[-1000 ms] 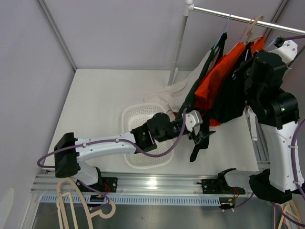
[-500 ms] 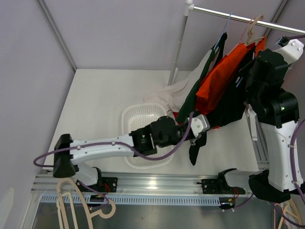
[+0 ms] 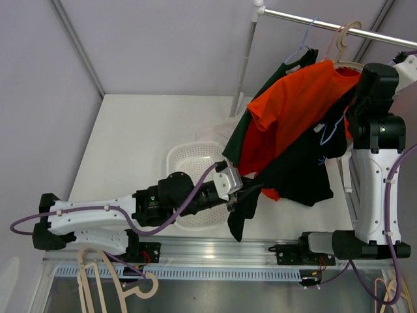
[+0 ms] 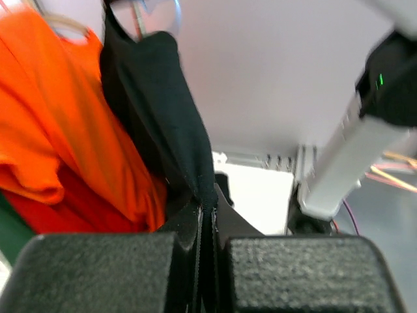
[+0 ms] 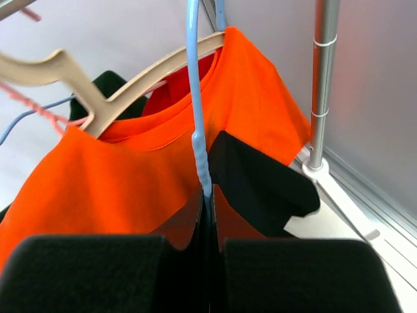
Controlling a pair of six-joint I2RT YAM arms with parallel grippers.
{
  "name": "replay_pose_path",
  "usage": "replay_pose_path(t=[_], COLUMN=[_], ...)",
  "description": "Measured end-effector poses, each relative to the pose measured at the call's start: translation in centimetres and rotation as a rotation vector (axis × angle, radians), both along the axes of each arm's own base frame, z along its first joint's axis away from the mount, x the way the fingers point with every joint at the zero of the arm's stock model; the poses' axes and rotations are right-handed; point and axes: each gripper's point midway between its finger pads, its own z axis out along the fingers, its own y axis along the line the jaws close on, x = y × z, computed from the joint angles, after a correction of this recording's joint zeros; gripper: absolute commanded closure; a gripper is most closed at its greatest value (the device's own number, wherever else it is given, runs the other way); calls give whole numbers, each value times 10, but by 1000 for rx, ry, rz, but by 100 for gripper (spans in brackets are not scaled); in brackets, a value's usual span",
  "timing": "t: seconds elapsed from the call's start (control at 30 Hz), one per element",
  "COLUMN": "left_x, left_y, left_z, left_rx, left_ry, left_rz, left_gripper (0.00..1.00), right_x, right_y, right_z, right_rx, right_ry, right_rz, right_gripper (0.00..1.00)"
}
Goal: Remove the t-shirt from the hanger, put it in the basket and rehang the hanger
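A black t-shirt (image 3: 300,173) hangs on a thin blue wire hanger (image 5: 195,98) under the rail and is stretched down toward the near left. My left gripper (image 3: 251,189) is shut on its lower edge; in the left wrist view the black cloth (image 4: 163,117) runs straight into the closed left gripper (image 4: 207,212). My right gripper (image 3: 353,111) is up beside the rail, and the right wrist view shows this gripper (image 5: 207,195) shut on the blue hanger's twisted neck. A black sleeve (image 5: 260,182) shows just past it.
An orange t-shirt (image 3: 293,104) on a wooden hanger (image 5: 117,91) and a dark green garment (image 3: 244,130) hang on the same rail (image 3: 326,23). The upright rack pole (image 5: 324,85) is close on the right. A white basket (image 3: 186,160) sits under my left arm, and spare wooden hangers (image 3: 98,280) lie at the near left.
My left gripper shut on the black t-shirt's edge and drew back toward the near left, stretching the cloth. The hanging garments swung and spread leftward. My right arm shifted sideways and slightly down by the rail.
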Motion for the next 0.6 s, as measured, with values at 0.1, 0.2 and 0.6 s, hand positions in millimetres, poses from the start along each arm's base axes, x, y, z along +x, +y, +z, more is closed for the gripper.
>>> replay_pose_path(t=[0.1, 0.2, 0.6], left_x=[-3, -4, 70], left_y=[-3, -7, -101], left_z=[-29, -58, -83], left_rx=[42, 86, 102], left_ry=[41, 79, 228], left_rz=[-13, -14, -12], left_gripper=[99, 99, 99], right_x=[6, 9, -37], right_y=[-11, -12, 31], right_z=[0, 2, 39], right_rx=[11, 30, 146], right_ry=[7, 12, -116], right_rz=[-13, 9, 215], right_gripper=[100, 100, 100])
